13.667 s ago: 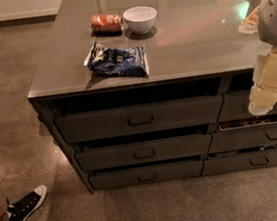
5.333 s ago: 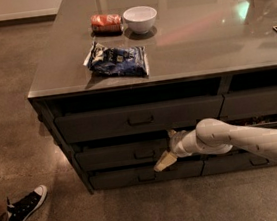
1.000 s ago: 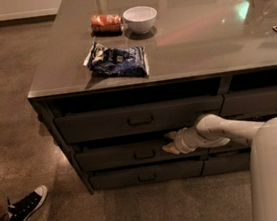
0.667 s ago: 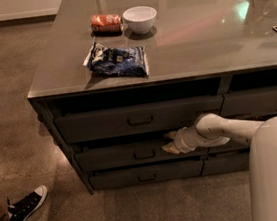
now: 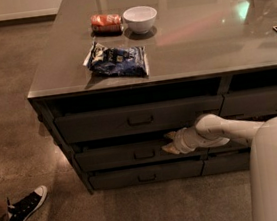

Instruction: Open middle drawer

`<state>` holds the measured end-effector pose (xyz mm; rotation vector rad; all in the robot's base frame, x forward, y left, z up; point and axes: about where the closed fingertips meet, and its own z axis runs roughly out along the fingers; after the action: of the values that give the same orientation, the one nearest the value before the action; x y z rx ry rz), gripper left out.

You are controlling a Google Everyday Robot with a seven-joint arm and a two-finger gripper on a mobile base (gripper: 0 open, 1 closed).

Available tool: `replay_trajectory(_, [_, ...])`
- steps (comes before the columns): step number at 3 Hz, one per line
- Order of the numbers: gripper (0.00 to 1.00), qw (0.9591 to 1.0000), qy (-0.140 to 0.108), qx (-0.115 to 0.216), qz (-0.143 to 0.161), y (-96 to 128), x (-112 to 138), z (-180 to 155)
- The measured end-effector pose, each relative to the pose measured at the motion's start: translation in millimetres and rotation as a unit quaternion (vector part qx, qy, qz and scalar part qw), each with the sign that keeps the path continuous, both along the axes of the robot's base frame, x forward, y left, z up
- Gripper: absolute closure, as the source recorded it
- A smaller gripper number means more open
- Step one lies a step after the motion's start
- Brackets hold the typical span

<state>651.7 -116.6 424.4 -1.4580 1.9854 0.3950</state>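
tool point(image 5: 168, 143) sits at middle drawer point(image 5: 109, 158) front, beside its pull point(image 5: 144, 154).

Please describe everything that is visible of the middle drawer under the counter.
The middle drawer is wide and dark grey, with a low flat front and a small rectangular pull at its centre. It sits between a taller drawer above and the bottom drawer below. It looks closed or nearly so; its tray is hidden. The end effector is at the front's upper edge, right of the pull.
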Motion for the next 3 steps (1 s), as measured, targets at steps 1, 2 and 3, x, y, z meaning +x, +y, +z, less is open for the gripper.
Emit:
replay_trajectory(1, [0.9, 1.0, 0.0, 0.0, 0.0, 0.5, 3.1, 2.8])
replay_trajectory(2, [0.91, 1.0, 0.0, 0.0, 0.0, 0.6, 4.1, 3.8])
replay_trajectory(3, [0.94, 1.0, -0.002, -0.002, 0.007, 1.8, -0.4, 0.4])
